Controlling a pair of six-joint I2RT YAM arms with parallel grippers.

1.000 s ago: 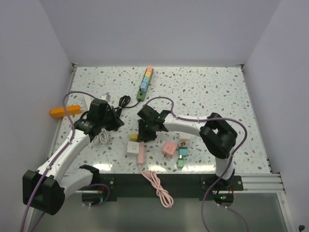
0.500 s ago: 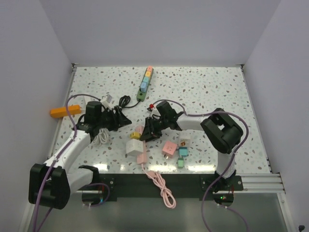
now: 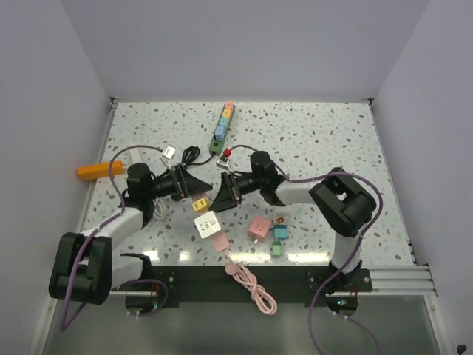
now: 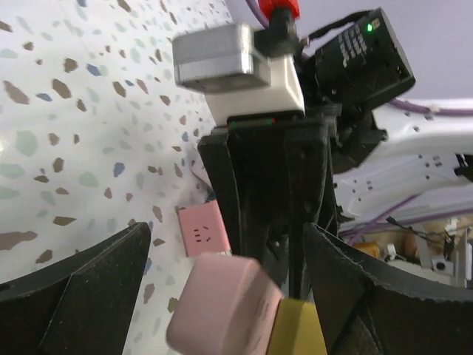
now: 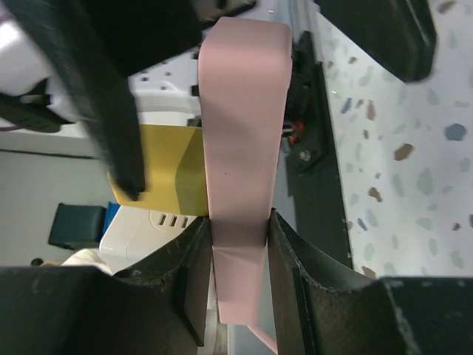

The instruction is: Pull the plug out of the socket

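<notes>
Both arms have swung in nose to nose over the worktop (image 3: 318, 140) in the last second. The right pincer (image 3: 222, 194) is clamped on the pink socket (image 5: 240, 148), and the yellow plug (image 5: 162, 170) looks still seated. The left pincer (image 3: 196, 185) gapes wide around the end of the socket, so the grab and pull are still to come.

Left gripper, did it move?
Yes. The left gripper slid right, toward the table's middle, away from the orange block by the left wall.
</notes>
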